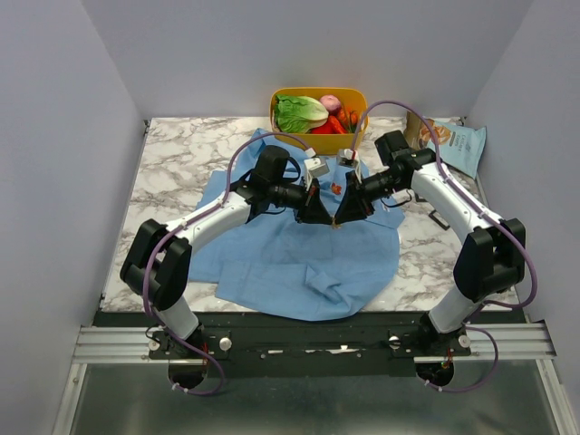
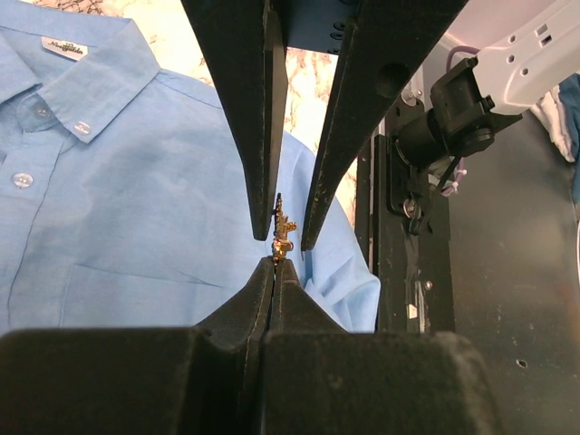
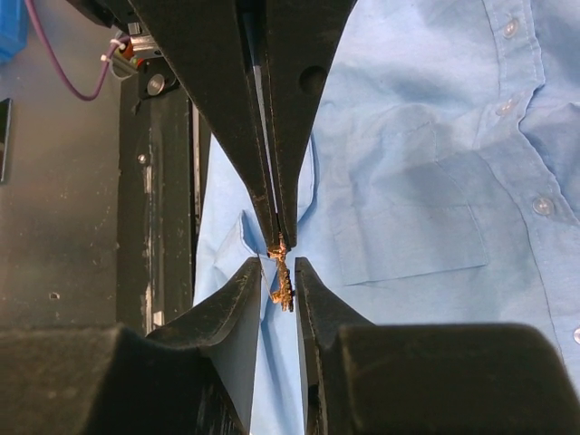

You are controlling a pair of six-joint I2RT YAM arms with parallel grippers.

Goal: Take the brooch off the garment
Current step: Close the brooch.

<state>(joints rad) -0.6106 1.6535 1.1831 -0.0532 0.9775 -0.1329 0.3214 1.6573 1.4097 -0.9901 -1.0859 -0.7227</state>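
Observation:
The garment is a light-blue shirt spread on the marble table; it also shows in the left wrist view and the right wrist view. The brooch is a tiny orange-tan ornament held above the cloth; it also shows in the right wrist view. My left gripper is shut on one end of it. My right gripper is open, its fingers on either side of the brooch, tip to tip with the left gripper. In the top view both grippers meet over the shirt's middle.
A yellow basket of vegetables stands at the back behind the shirt. A snack bag lies at the back right. A small red-orange ornament shows just behind the grippers. The black mounting rail runs along the near edge.

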